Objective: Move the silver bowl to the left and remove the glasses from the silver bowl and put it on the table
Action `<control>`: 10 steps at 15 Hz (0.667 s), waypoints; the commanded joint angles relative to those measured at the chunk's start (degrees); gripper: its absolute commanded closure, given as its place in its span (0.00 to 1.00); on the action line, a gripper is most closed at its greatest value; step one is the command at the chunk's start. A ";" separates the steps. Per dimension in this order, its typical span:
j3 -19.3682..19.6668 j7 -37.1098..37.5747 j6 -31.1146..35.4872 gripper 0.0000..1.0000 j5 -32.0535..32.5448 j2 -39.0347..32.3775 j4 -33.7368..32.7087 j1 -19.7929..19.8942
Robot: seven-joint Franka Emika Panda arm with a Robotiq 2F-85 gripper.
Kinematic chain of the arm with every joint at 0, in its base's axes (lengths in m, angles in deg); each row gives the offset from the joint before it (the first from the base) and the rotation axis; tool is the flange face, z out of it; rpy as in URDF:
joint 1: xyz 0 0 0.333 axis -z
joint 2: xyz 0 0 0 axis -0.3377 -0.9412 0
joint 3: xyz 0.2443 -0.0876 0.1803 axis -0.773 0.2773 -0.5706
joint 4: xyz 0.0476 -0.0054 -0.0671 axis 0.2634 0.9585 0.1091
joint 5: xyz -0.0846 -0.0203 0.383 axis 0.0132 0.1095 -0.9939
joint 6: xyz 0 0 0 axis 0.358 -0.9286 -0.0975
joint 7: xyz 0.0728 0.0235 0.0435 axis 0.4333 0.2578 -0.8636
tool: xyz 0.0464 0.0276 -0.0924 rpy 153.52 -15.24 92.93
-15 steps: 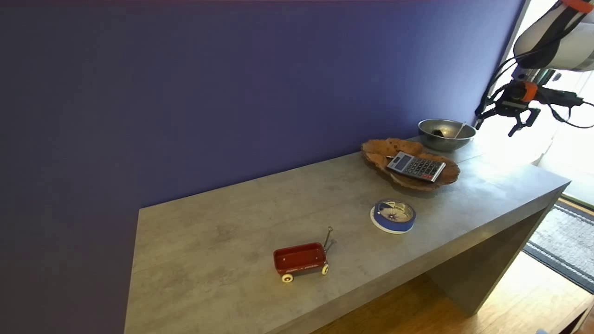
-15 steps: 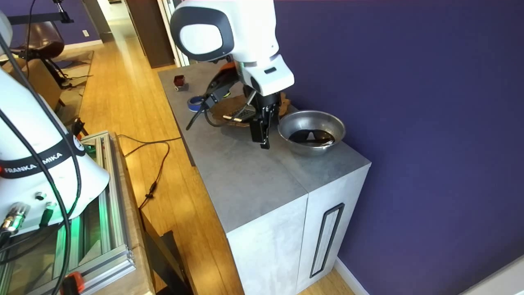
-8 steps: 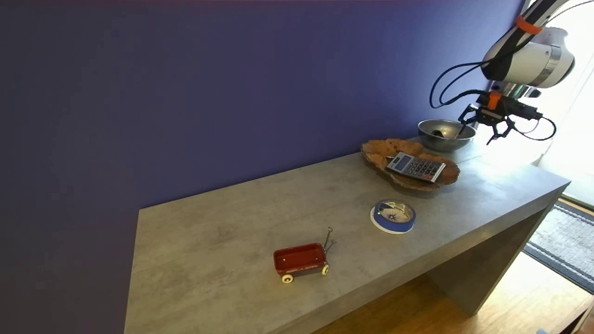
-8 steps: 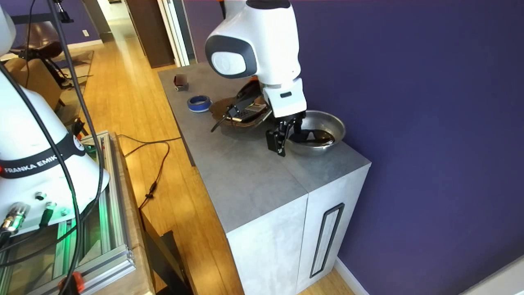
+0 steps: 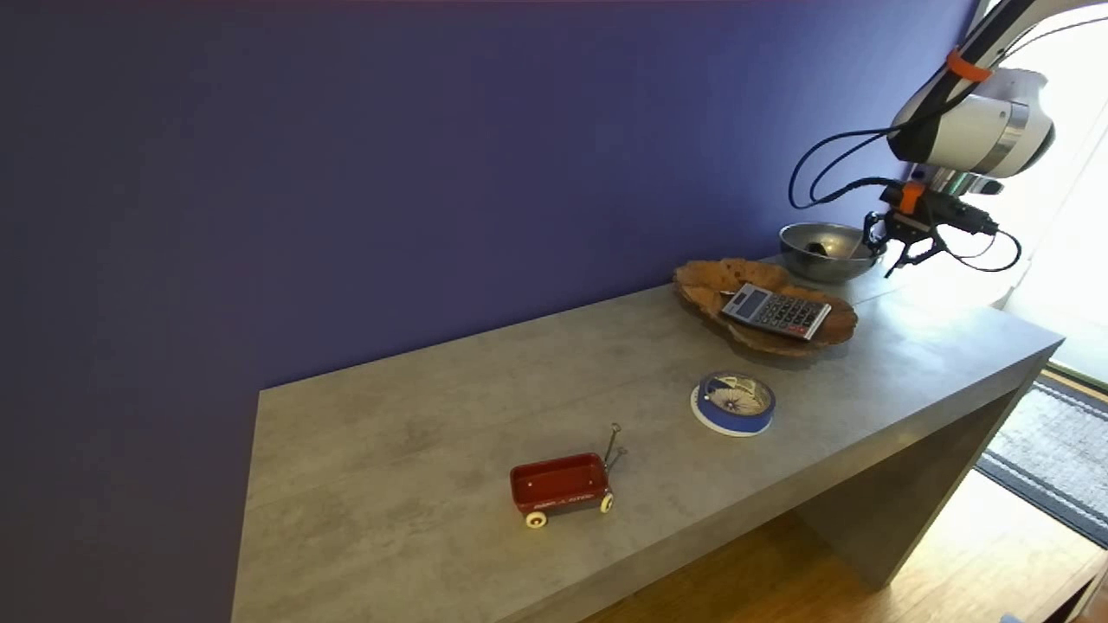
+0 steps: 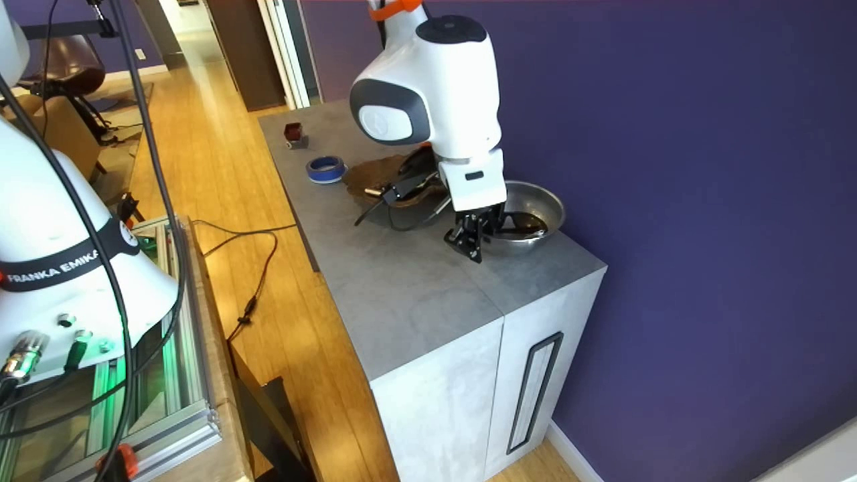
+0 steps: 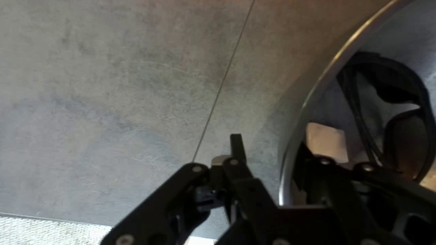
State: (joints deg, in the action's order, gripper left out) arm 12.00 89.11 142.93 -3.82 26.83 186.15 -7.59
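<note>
fingers [image 7: 237, 148] spread apart, i straddle the rim of the silver bowl [image 7: 323, 105]: one of them is outside it, over the grey concrete-look table [image 7: 119, 102], and the other reaches inside. a strip of bare grey shows between my outer finger and the metal; the inner finger is right beside the bowl's side, whether touching i cannot tell. inside the bowl, next to that inner finger, lie the sunglasses [image 7: 396, 83], dark lenses and thin arms showing. the bowl sits upright on the table, near the purple wall [image 6: 669, 201]. just beside it in an exterior view is a brown wooden tray [image 5: 703, 279] with a ragged edge, a calculator [image 5: 776, 311] tilted in it. farther along the table come a round blue-and-white dish [image 5: 733, 404] and, well apart, a red toy wagon [image 5: 561, 482] with pale wheels. my white arm [image 6: 465, 94] bends down from above, and its base [image 6: 40, 214], lettered franka emika, stands across a strip of wooden floor [image 6: 294, 335].
</note>
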 commanded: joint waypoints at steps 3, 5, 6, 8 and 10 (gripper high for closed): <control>-4.70 -2.98 0.07 1.00 -2.73 1.18 -0.76 3.94; -6.88 -5.15 -1.01 1.00 -2.77 2.78 -0.15 5.79; -8.88 -7.50 -1.33 0.99 -3.35 4.50 0.65 7.58; -12.05 -13.30 -1.78 0.99 -3.64 9.21 3.59 11.07; -16.21 -21.98 -3.65 0.99 -5.36 15.62 7.36 15.75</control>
State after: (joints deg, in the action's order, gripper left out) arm 1.50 77.99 142.69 -5.54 31.31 186.85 1.49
